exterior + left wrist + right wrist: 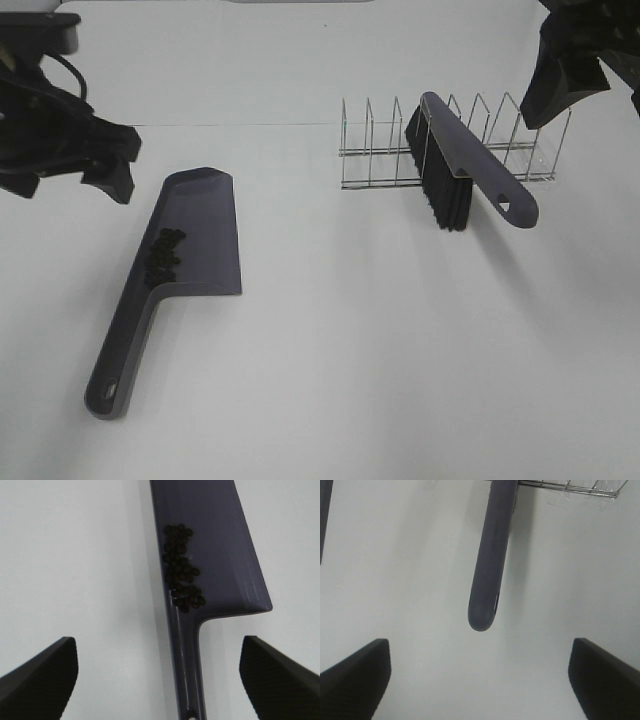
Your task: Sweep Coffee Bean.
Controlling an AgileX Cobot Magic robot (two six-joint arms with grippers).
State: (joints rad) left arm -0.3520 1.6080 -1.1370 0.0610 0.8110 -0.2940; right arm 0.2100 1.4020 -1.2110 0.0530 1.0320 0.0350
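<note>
Exterior high view first: a grey-purple dustpan (190, 235) lies flat on the white table (350, 370), its long handle running away from the pan's mouth toward the near edge. The coffee bean (165, 255) cluster sits inside the pan, along its left wall, just above where the handle begins. The left gripper (105, 165) hangs just beside the dustpan's far left corner, apart from it, with nothing between its fingers. Well to the right of the dustpan stands a wire rack (450, 150); a brush (465, 170) leans in it, black bristles down to the table, its handle sticking out toward the viewer. The right gripper (560, 80) hangs farther from the dustpan than the rack, above the rack's right end, clear of the brush.

Left wrist view: both dark fingers (40, 677) stand spread wide at the frame's corners, holding nothing. Between them runs the dustpan (220, 550) handle, untouched. The coffee bean (182, 570) pile lies in the pan against the wall, just ahead of the handle's root.

Right wrist view: the fingers (352, 680) are again spread wide and empty. The brush (490, 555) handle's rounded end points down between them, apart from both. A bit of the wire rack (570, 487) shows at the handle's far end, and a sliver of the dustpan (324, 515) at the frame's edge.
</note>
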